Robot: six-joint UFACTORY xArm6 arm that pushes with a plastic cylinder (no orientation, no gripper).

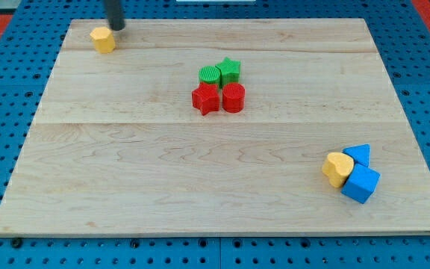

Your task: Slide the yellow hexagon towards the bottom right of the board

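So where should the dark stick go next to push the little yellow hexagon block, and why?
Probably a short push toward the view's bottom right. My tip sits just up and right of the yellow hexagon block in the wooden board's top-left corner; it likely must first shift to the block's upper left.

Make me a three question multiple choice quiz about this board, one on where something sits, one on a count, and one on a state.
1. Where is the yellow hexagon?
A. the view's top left corner
B. the view's bottom right corner
C. the board's middle

2. How many red blocks are on the wooden board?
A. one
B. two
C. four

3. How does my tip stand to the yellow hexagon?
A. far off at the view's bottom
B. resting on top of the blue blocks
C. close by its upper right side

Answers:
1. A, it sits near the top left corner.
2. B, the red star and the red cylinder are the only red ones.
3. C, the rod's end is just up and right of the hexagon; whether they touch is unclear.
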